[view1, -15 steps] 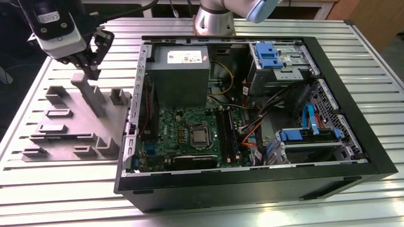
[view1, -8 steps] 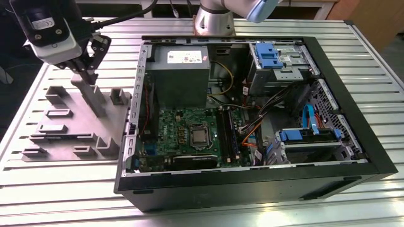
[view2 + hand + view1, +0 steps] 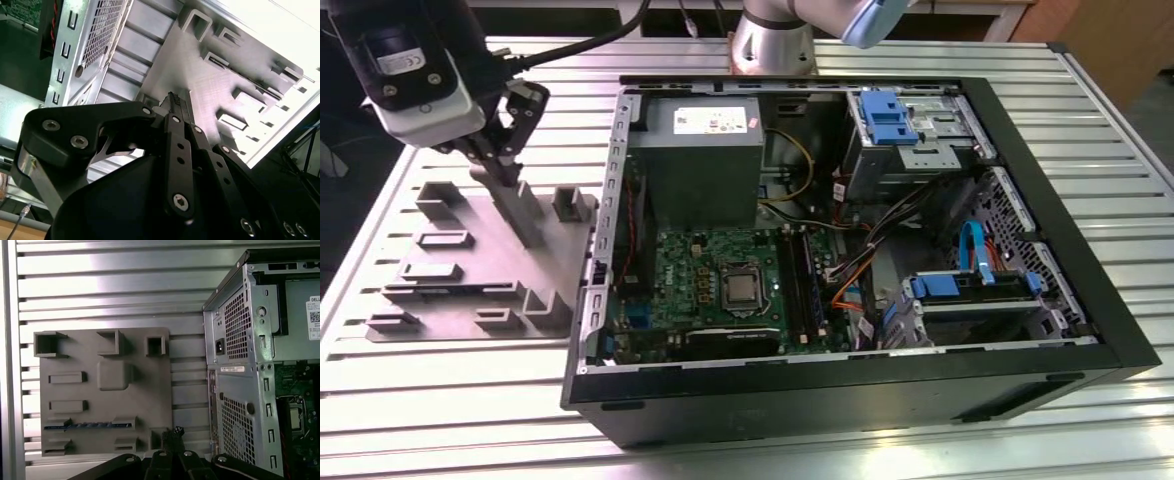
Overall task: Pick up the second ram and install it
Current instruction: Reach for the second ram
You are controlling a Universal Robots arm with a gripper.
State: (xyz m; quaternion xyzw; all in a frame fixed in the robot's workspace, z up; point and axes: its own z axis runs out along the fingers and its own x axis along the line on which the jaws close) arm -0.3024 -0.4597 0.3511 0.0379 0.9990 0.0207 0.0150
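Observation:
The second ram (image 3: 87, 425) is a thin dark blue-black stick standing on edge in a slot of the grey plastic fixture (image 3: 150, 390), between low grey blocks near the fixture's front side. In the exterior view my gripper (image 3: 500, 165) hangs over the far part of the fixture (image 3: 467, 255), clear of the stick. Both wrist views show the black fingers meeting at the tips (image 3: 175, 432) (image 3: 174, 100), shut with nothing between them. The green board (image 3: 720, 270) with its long black slots (image 3: 803, 285) lies inside the open computer case.
The open black computer case (image 3: 854, 395) stands at the exterior view's right of the fixture, on a ribbed metal table (image 3: 454, 400). Inside it are the grey power-supply box (image 3: 700, 160), blue drive brackets (image 3: 887, 115) and loose cables. A tall grey post (image 3: 520, 210) rises from the fixture under the gripper.

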